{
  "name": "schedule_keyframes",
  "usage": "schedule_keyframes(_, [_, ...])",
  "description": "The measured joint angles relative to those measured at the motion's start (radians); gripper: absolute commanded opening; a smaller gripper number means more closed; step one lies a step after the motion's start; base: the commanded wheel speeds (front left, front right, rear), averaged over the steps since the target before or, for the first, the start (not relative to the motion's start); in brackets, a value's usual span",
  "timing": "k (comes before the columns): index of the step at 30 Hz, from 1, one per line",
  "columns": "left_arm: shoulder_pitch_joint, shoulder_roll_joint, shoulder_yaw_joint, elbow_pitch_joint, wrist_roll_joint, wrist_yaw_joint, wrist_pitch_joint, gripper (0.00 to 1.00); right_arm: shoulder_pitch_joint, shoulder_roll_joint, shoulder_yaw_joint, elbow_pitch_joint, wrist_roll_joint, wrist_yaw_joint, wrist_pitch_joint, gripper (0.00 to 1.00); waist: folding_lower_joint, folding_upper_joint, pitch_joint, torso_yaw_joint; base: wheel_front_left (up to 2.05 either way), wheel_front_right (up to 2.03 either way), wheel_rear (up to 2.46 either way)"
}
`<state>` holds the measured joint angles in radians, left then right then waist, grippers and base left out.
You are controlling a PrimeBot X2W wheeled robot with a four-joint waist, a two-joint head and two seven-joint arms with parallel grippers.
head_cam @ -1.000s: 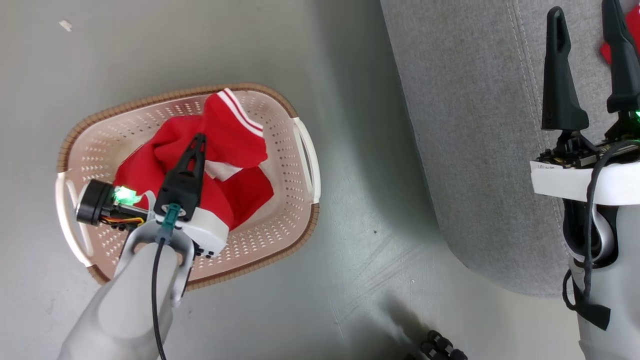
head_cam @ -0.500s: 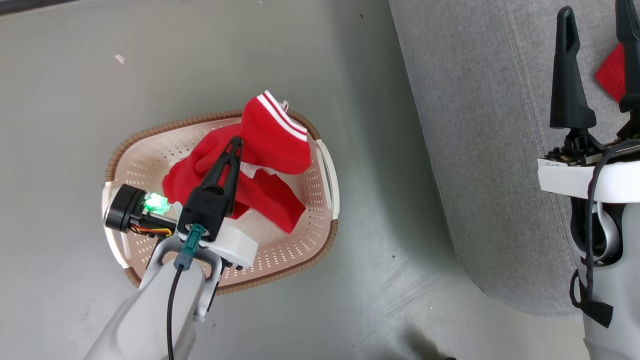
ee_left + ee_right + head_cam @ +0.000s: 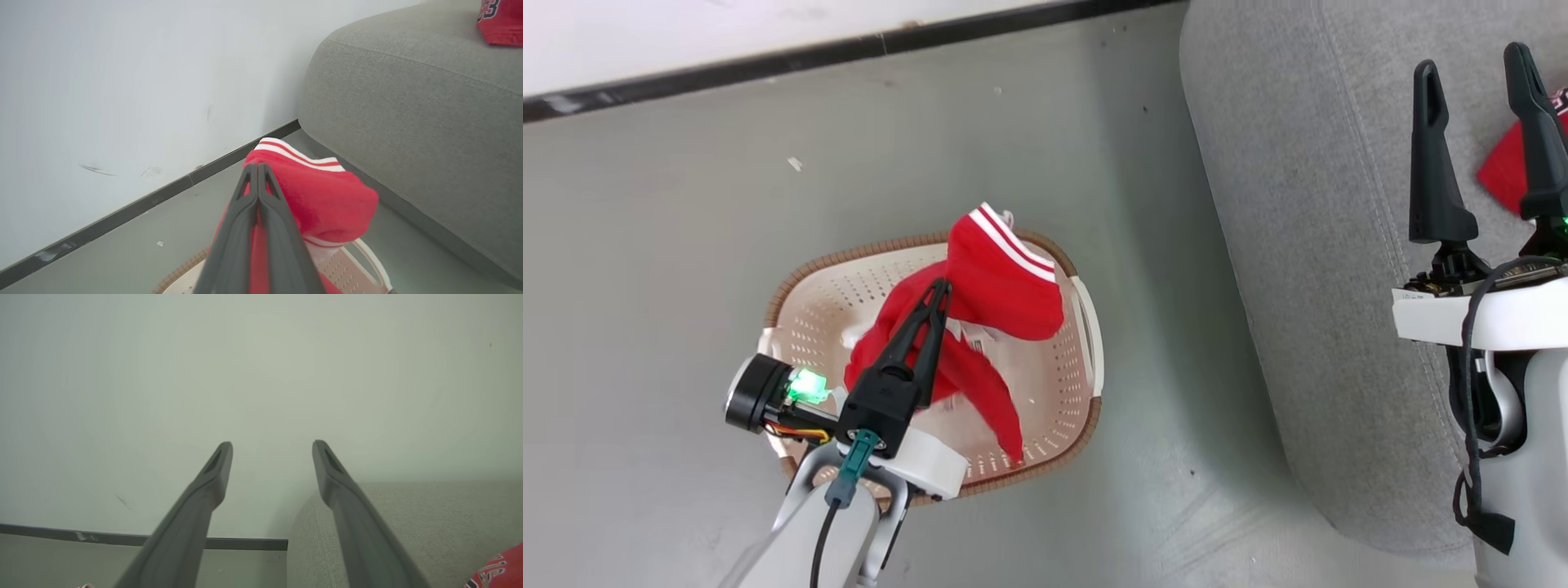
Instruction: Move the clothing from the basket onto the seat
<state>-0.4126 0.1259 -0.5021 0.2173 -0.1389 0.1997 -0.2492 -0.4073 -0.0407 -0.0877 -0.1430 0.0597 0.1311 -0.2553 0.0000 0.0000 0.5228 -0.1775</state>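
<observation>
A bright red clothing piece [image 3: 1005,282] with white stripes hangs partly lifted over the cream basket [image 3: 849,257], its lower end still trailing inside. My left gripper [image 3: 942,286] is shut on its folds; the left wrist view shows the closed gripper [image 3: 257,166] with the clothing [image 3: 322,196] bunched beside and between the fingers, above the basket [image 3: 369,259]. The grey seat [image 3: 1307,245] lies to the right. My right gripper [image 3: 1472,61] stands open and holds nothing over the seat, beside another red garment [image 3: 1499,167] lying there. That garment [image 3: 500,20] rests on the seat [image 3: 429,102].
The basket stands on a grey floor [image 3: 686,245], a short gap left of the seat's rounded edge. A white wall with a dark baseboard [image 3: 768,61] runs behind. In the right wrist view the open gripper [image 3: 271,447] faces the wall, with the seat [image 3: 408,514] below.
The head camera has shifted, bringing the baseboard into view. My left gripper has risen with the red clothing, drawing more of it out of the basket. The right gripper stays open.
</observation>
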Motion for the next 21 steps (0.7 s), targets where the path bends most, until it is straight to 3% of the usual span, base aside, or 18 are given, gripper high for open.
schedule_keyframes(5, [0.016,-0.002,-0.013,-0.016,-0.003,-0.002,0.000,0.00,0.026,0.000,-0.002,0.003,-0.006,0.000,0.000,1.00,0.0000,0.0000,-0.048,0.015,0.00,0.00,0.00])
schedule_keyframes(10, [0.037,-0.003,-0.030,-0.015,-0.010,-0.023,0.000,0.27,0.061,0.000,-0.005,0.016,-0.011,0.000,0.000,1.00,0.0000,0.0000,-0.095,0.027,0.00,0.00,0.00])
schedule_keyframes(12, [0.055,-0.003,-0.032,-0.015,-0.010,-0.028,0.000,0.47,0.081,0.000,-0.013,0.017,-0.013,0.000,0.000,1.00,0.0000,0.0000,-0.114,0.030,0.00,0.00,0.00])
schedule_keyframes(13, [0.060,-0.003,-0.034,-0.014,-0.011,-0.028,0.000,0.79,0.090,0.000,-0.021,0.018,-0.017,0.000,0.000,1.00,0.0000,0.0000,-0.122,0.031,0.00,0.00,0.00])
schedule_keyframes(15, [0.073,-0.002,-0.035,-0.014,-0.021,-0.028,0.000,0.81,0.107,0.000,-0.029,0.021,-0.019,0.000,0.000,1.00,0.0000,0.0000,-0.140,0.033,0.00,0.00,0.00])
schedule_keyframes(17, [0.085,-0.003,-0.036,-0.013,-0.029,-0.032,0.000,0.97,0.123,0.000,-0.030,0.023,-0.020,0.000,0.000,1.00,0.0001,0.0000,-0.157,0.035,0.00,0.00,0.00])
schedule_keyframes(21, [0.101,-0.006,-0.027,-0.019,-0.046,-0.032,0.000,1.00,0.142,0.000,-0.031,0.025,-0.030,0.000,0.000,1.00,0.0000,0.0000,-0.189,0.038,0.00,0.00,0.00])
